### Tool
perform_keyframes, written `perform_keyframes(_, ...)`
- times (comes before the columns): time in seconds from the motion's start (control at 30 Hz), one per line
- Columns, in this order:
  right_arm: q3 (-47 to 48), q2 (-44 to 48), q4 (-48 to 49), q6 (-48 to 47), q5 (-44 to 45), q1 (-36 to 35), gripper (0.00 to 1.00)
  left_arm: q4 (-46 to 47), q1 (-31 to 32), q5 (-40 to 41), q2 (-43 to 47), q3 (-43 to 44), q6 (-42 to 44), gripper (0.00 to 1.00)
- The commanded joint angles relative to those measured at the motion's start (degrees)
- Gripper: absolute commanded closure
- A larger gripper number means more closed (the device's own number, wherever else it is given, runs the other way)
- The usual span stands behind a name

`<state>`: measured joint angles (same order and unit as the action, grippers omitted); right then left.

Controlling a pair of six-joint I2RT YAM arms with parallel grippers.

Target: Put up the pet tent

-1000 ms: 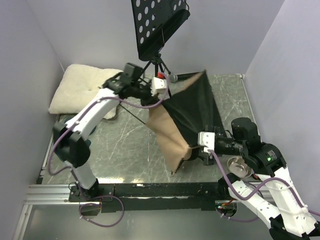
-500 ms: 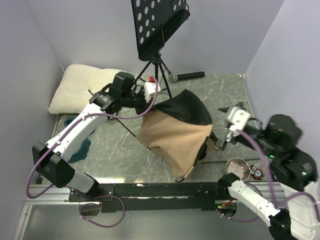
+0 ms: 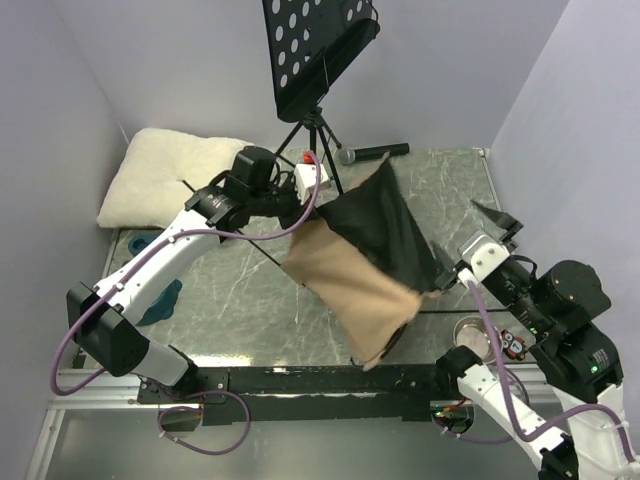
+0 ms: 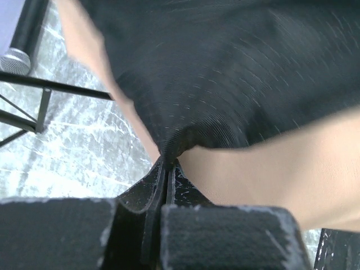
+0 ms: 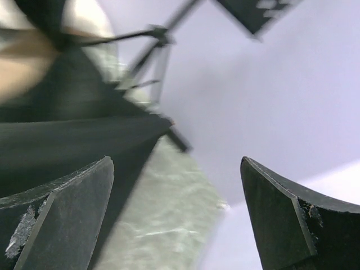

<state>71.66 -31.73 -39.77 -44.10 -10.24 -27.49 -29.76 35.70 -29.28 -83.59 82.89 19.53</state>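
Observation:
The pet tent (image 3: 350, 285) hangs half-folded over the table's middle, tan outside and black lining (image 3: 390, 225) turned up to the right. My left gripper (image 3: 321, 197) is shut on its upper left edge. In the left wrist view the jaws (image 4: 166, 169) pinch the black trim, with tan fabric (image 4: 281, 169) and black lining (image 4: 225, 67) spreading beyond. My right gripper (image 3: 495, 220) is open and empty, raised to the right of the tent and apart from it. In the right wrist view its fingers (image 5: 62, 219) stand wide apart, with the tent's black fabric (image 5: 56, 140) blurred at left.
A cream-white pillow (image 3: 165, 175) lies at the back left. A black music stand (image 3: 315, 50) and a microphone (image 3: 375, 152) are at the back. A metal bowl (image 3: 472, 333) and a small toy (image 3: 515, 343) sit front right. A teal object (image 3: 160, 300) lies front left.
My right gripper rose, still open, and drew back to the right. The tent sagged, then swung up with its black lining raised. My left gripper kept its hold.

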Motion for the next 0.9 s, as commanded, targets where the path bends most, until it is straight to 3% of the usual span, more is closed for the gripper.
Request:
perform_keyframes(0.0,-2.7,5.6,15.4,-7.4,12.4,0.3,0.00,6.3,-2.2,0.5,1.6,-1.7,-4.2,0.99)
perform_keyframes(0.1,-6.3,10.4,13.2,-8.9,11.8,0.4,0.00,6.0,-5.4,-1.5,0.7,-0.5,-5.7,0.99)
perform_keyframes(0.2,-1.6,9.0,8.8,1.5,7.1,3.7,0.00,6.1,-5.6,-3.7,0.8,-0.4,-4.9,0.99)
perform_keyframes(0.3,7.2,1.5,5.8,13.2,-1.6,5.7,0.00,7.3,-4.0,-5.6,2.1,-1.2,-5.0,0.99)
perform_keyframes(0.5,21.7,-16.8,-0.6,28.0,-17.1,5.6,0.00,6.1,1.6,-0.9,4.7,-0.8,-1.1,0.99)
perform_keyframes(0.7,21.0,-26.0,0.7,33.6,-26.7,3.9,0.00,3.5,2.6,1.4,6.6,0.6,-2.1,0.99)
perform_keyframes(0.87,19.4,-32.2,-0.5,28.7,-20.3,-4.2,0.00,2.2,3.1,2.6,7.8,0.3,-6.9,0.99)
